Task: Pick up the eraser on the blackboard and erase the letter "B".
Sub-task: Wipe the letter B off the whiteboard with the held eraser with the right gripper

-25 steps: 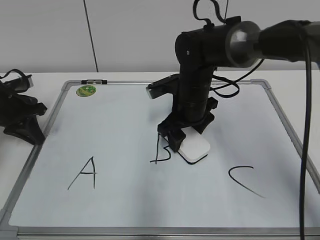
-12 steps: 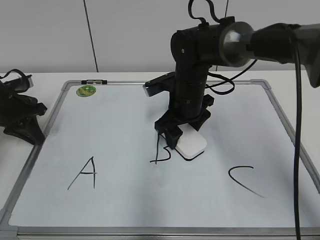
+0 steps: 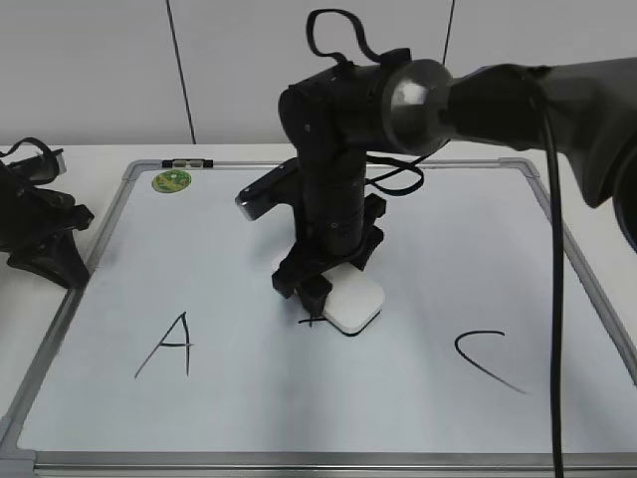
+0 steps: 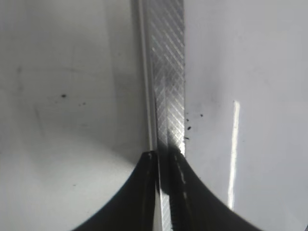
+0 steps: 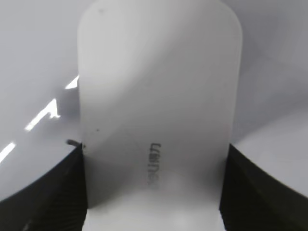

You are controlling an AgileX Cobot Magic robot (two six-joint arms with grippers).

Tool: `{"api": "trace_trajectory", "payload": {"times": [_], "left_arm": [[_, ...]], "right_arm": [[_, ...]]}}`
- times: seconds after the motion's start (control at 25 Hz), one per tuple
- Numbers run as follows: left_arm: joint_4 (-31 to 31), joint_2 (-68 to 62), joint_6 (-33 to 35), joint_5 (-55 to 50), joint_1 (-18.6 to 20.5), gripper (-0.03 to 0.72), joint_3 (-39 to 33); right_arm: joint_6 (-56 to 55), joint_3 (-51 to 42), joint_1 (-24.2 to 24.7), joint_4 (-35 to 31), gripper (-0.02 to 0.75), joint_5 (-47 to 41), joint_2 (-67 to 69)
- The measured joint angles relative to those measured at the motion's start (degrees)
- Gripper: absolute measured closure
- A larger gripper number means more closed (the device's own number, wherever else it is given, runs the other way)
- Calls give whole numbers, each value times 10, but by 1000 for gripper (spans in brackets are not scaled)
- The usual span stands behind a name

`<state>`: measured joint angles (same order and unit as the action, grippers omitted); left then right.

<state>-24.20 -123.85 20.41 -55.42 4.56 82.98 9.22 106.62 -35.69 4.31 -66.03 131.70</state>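
Eraser (image 3: 354, 303) sits flat on the blackboard (image 3: 229, 239) over the letter "B" (image 3: 312, 320) — right gripper (image 3: 325, 281) clenched on its sides to keep felt pressed down for wiping.

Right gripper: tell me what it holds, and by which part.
The right gripper holds the white eraser by its two long sides around the middle, pressed flat on the whiteboard. The left gripper holds nothing.
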Motion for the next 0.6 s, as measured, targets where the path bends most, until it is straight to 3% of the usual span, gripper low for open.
{"api": "trace_trajectory", "payload": {"times": [0.28, 0.6], "left_arm": [[-2, 0, 0, 1, 0, 654, 0], [-2, 0, 0, 1, 0, 654, 0]], "right_arm": [[0, 0, -52, -20, 213, -6, 1], [0, 0, -66, -10, 213, -3, 1]]}}
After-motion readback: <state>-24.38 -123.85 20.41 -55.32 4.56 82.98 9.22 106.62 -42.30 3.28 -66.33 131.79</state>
